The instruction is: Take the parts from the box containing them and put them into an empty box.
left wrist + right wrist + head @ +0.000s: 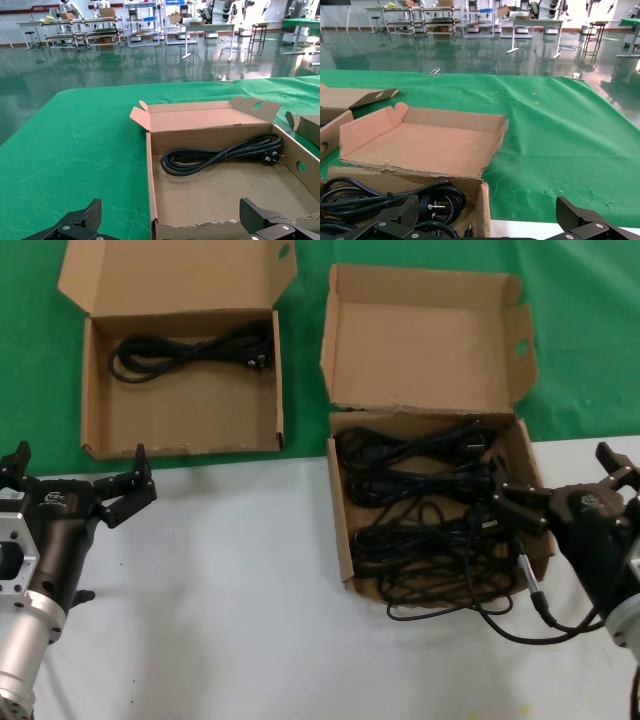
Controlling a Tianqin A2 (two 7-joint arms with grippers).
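Pick step in hand: right hand (505, 502) open, at the near right corner of the source box (345, 530) over the tangled cables (420, 510); one cable (190, 348) already in the receiving box (95, 430); left hand (75, 492) open, idle near it; next: close on one bundle only.

No text, label or number can be read anywhere.

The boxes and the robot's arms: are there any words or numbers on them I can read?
Left gripper: a small round badge on its black body, too small to read.
Right gripper: the same kind of badge, too small to read.
Squarish box full of cables: no print.
Wide box with one cable: no print.
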